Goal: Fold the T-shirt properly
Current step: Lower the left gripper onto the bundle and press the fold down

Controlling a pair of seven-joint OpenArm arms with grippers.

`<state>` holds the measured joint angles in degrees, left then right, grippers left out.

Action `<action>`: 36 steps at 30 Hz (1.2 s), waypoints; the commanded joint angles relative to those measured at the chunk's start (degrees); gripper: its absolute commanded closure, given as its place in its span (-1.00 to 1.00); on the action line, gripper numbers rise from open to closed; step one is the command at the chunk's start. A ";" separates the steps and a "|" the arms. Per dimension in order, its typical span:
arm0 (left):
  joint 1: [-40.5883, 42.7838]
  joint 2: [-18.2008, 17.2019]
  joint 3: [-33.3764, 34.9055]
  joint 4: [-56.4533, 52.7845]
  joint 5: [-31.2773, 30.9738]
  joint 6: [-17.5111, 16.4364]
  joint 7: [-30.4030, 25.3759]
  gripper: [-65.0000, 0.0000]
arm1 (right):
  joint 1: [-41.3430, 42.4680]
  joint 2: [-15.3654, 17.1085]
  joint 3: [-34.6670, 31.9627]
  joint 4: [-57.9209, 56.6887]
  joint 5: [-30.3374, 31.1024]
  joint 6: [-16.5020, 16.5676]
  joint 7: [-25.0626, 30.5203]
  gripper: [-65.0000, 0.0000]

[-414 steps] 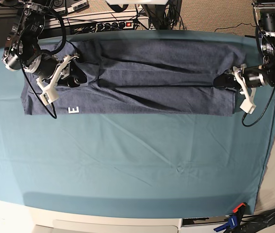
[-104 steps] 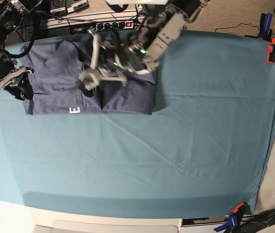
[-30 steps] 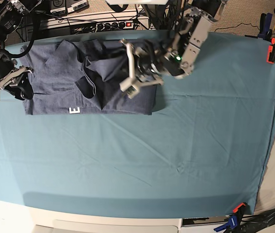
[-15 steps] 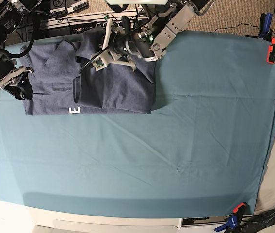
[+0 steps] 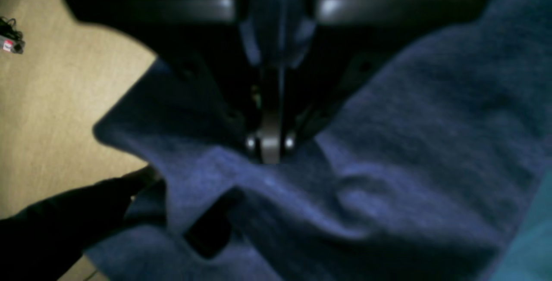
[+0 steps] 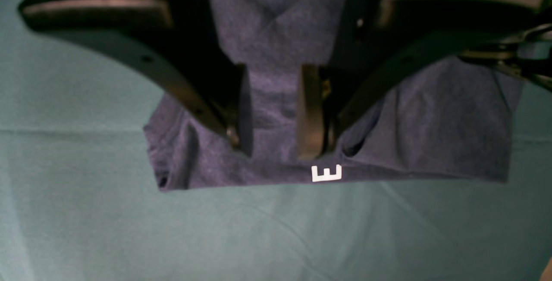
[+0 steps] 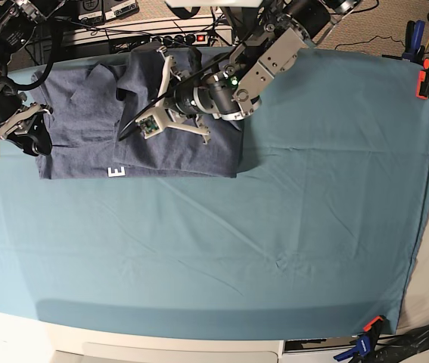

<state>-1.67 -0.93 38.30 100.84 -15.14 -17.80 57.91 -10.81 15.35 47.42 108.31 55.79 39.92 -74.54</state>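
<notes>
1. While the T-shirt (image 7: 176, 144) lies bunched at the far left part of the teal table cloth (image 7: 275, 227), the left gripper (image 7: 170, 92) reaches across over its middle.
2. In the left wrist view, that left gripper (image 5: 271, 143) has its jaws pressed together, and a fold of the T-shirt (image 5: 388, 151) runs up between them — it's pinched tight.
3. Over at the shirt's left end, the right gripper (image 7: 31, 128) is raised above the cloth.
4. From the right wrist view, the right gripper (image 6: 276, 113) has its fingers (image 6: 309, 113) parted about halfway, a strip of T-shirt (image 6: 431, 134) showing in the gap; whether they actually grip it, I can't tell.
5. A white letter E (image 6: 326, 173) sits at the shirt's near hem, just below those fingers, and it shows in the base view too (image 7: 116, 172).
6. The shirt's near edge lies straight along the table cloth (image 6: 276, 229).
</notes>
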 commanded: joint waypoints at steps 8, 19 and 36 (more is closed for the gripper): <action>-2.49 0.90 0.15 -2.01 13.27 1.57 -9.90 1.00 | 0.33 1.14 0.26 0.76 1.38 0.08 1.73 0.43; -5.88 3.69 0.15 -10.14 6.08 2.75 -11.47 1.00 | 0.35 1.14 0.26 0.76 1.38 0.08 2.10 0.43; -10.75 6.84 0.15 -26.67 8.94 2.38 -19.52 1.00 | 0.35 1.14 0.26 0.76 1.38 0.08 2.12 0.43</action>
<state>-11.84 5.23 38.46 74.00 -6.70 -15.29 37.17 -10.81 15.35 47.42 108.31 55.94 39.92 -74.06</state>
